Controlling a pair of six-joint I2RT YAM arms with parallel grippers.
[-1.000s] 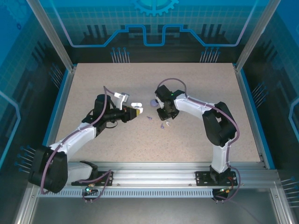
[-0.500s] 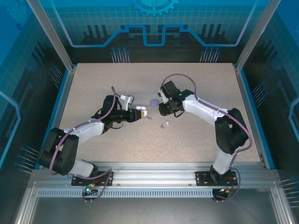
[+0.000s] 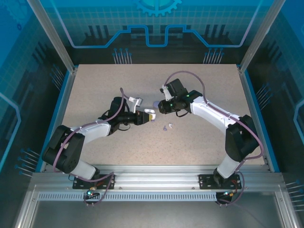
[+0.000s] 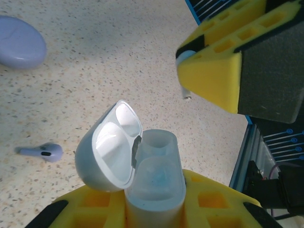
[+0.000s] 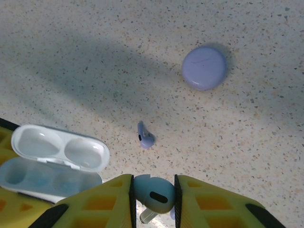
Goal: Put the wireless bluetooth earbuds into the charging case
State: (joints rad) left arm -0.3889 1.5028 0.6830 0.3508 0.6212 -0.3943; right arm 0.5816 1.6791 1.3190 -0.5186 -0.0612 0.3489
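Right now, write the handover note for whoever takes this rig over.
Left end effector: shut on the charging case, lid open, both sockets empty.
Right end effector: shut on the held earbud, close to the case's open top.
A loose lavender earbud lies on the table, between the case and the purple disc.
Done: case open, one earbud picked up.
Left: seat the held earbud, then fetch and seat the other white earbud; probably close the lid after.

One white charging case (image 4: 156, 185), one round purple disc (image 5: 204, 67), one white and one lavender earbud (image 5: 145, 137) seen close up, and two more tiny pale pieces (image 3: 165, 128) lying together farther off
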